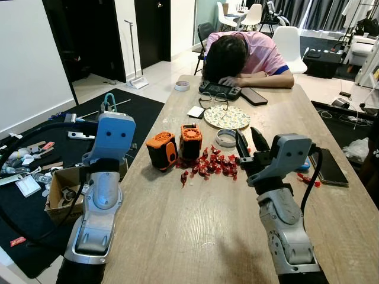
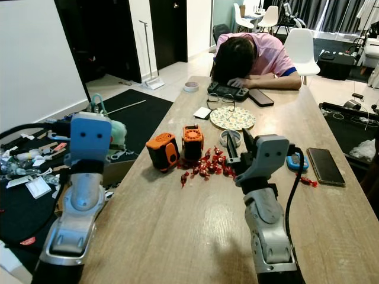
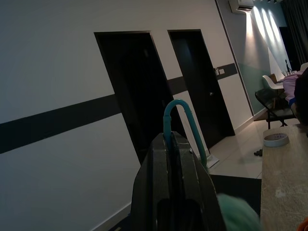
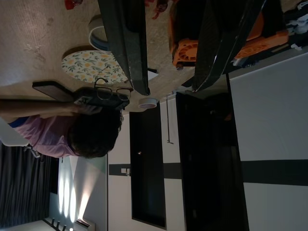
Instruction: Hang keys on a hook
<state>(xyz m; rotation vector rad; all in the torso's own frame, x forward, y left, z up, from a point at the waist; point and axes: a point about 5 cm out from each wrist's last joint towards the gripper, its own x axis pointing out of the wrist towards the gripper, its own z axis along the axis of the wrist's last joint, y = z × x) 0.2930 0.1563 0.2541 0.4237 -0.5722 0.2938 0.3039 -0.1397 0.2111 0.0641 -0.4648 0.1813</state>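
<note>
Wooden table (image 1: 195, 236) beneath spread right end effector (image 1: 249, 144); left end effector (image 3: 174, 144) pinching teal loop (image 3: 180, 126).

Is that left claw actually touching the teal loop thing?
Touching. In the left wrist view the left gripper's fingers are pressed together on the teal loop, which sticks out from between their tips.

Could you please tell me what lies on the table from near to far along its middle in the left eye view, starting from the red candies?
Red candies → roll of tape → floral plate → glasses → black controller → the person's head resting on the table.
</note>
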